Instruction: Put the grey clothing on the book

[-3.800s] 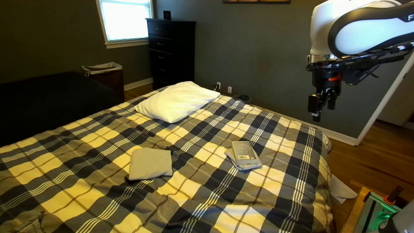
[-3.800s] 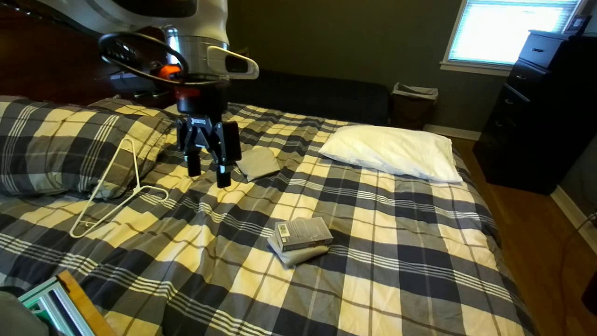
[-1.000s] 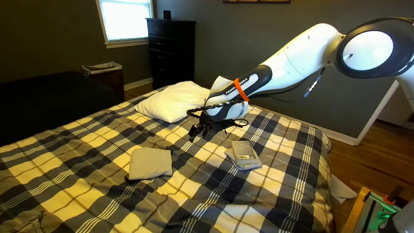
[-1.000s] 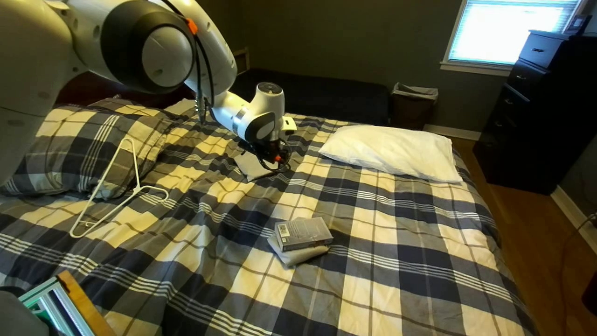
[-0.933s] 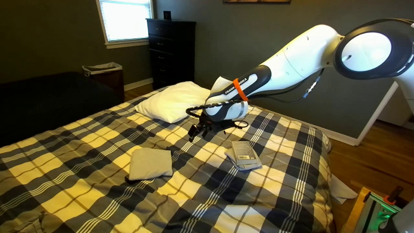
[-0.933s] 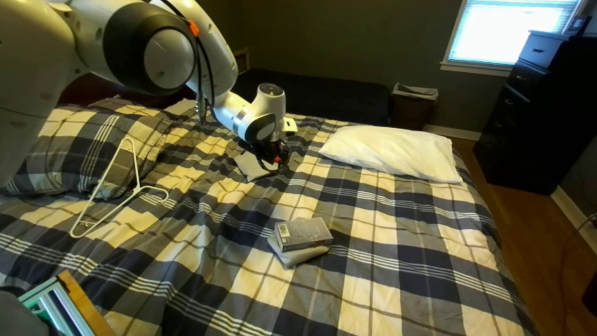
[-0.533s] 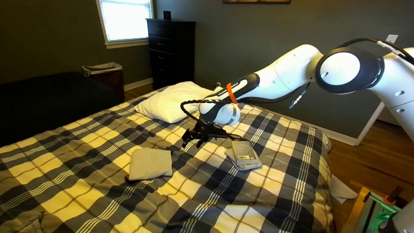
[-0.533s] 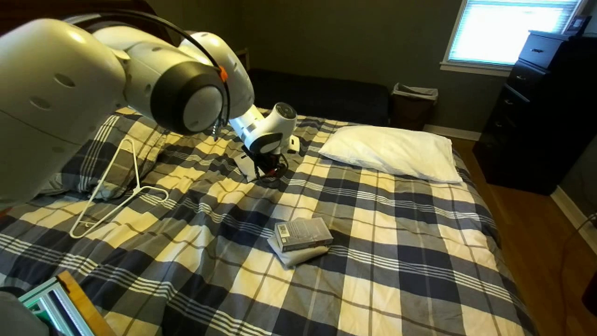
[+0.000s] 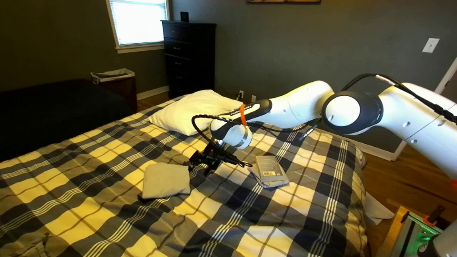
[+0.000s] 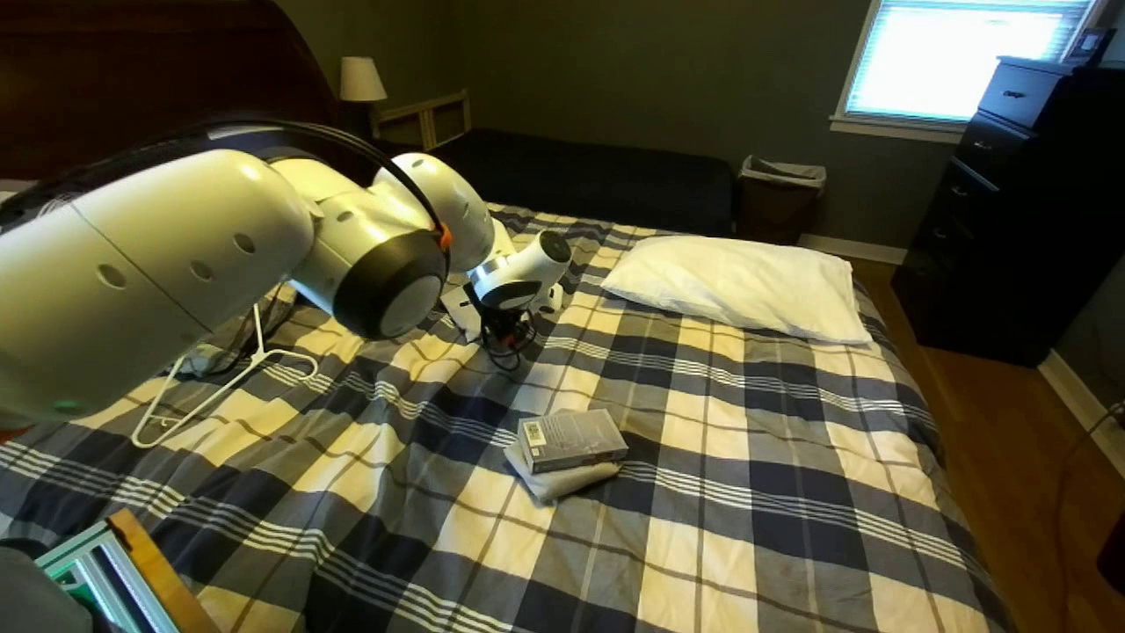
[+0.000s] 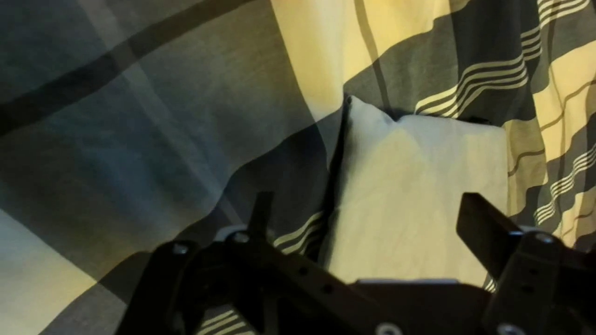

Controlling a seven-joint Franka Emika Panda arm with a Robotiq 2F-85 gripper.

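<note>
Wrist view: grey clothing (image 11: 414,200) sits low and right of centre, flat, folded, roughly square, pale grey-beige, fairly smooth, small notch in its far edge. Dark strip (image 11: 334,174) runs along its left side; shadow or something underneath, can't tell. Clothing lies on the plaid surface (image 9: 117,228), well apart from the book (image 9: 269,166).

Pointing: clothing's sides look near equal, long axis can't be told. One corner juts to a point at its far left, away from the hand (image 11: 365,209). Book's long axis, in an exterior view, runs top to bottom with a slight lean, barcode (image 9: 269,173) at the end nearest the camera.

Hand: fingers (image 11: 486,232) wide apart, clothing visible between and beyond them; contact can't be told. In an exterior view the hand (image 9: 199,170) is tilted, near the clothing's edge that faces the book; in an exterior view the arm (image 10: 347,233) covers part of the clothing.

Counts: one hand, two fingers, one book, two folded cloths: the grey clothing plus a second folded cloth (image 10: 569,482) under the book in both exterior views. One white pillow (image 10: 738,286), one hanger (image 10: 258,358), one dresser (image 9: 191,59), one hamper (image 9: 119,87), one lamp (image 10: 361,81).
</note>
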